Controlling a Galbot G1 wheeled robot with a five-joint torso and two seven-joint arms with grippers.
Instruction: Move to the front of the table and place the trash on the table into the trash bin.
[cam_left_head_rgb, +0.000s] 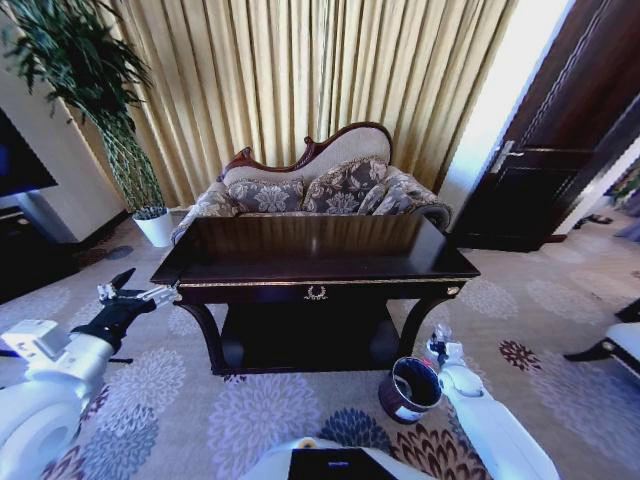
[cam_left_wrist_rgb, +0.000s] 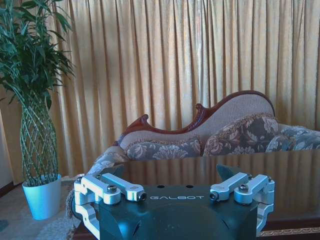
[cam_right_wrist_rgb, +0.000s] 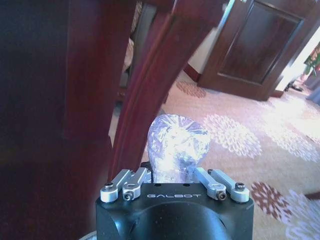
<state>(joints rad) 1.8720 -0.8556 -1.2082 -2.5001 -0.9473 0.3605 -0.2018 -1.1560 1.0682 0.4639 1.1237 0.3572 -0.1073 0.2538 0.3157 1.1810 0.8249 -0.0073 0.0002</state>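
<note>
Your robot faces the front of the dark glossy table (cam_left_head_rgb: 318, 262), its gold emblem straight ahead, a sofa (cam_left_head_rgb: 320, 185) and gold curtains (cam_left_head_rgb: 300, 70) beyond. Your left arm reaches forward above tabletop height, its gripper (cam_left_head_rgb: 122, 290) hanging just off the table's left front corner with fingers (cam_left_wrist_rgb: 122, 186) spread wide and nothing between them. Your right arm stretches low beside the table's curved right front leg (cam_right_wrist_rgb: 145, 95); its gripper (cam_left_head_rgb: 440, 345) is pinched on a clear, crumpled plastic item (cam_right_wrist_rgb: 176, 146), most likely the bottle, though you cannot tell for certain from the wrist view. It hangs just above the far rim of the small round trash bin (cam_left_head_rgb: 410, 388), which sits on the patterned carpet (cam_left_head_rgb: 250, 410) in front of that leg. A potted plant (cam_left_wrist_rgb: 35, 110) in a white pot stands off the table's far left corner.
</note>
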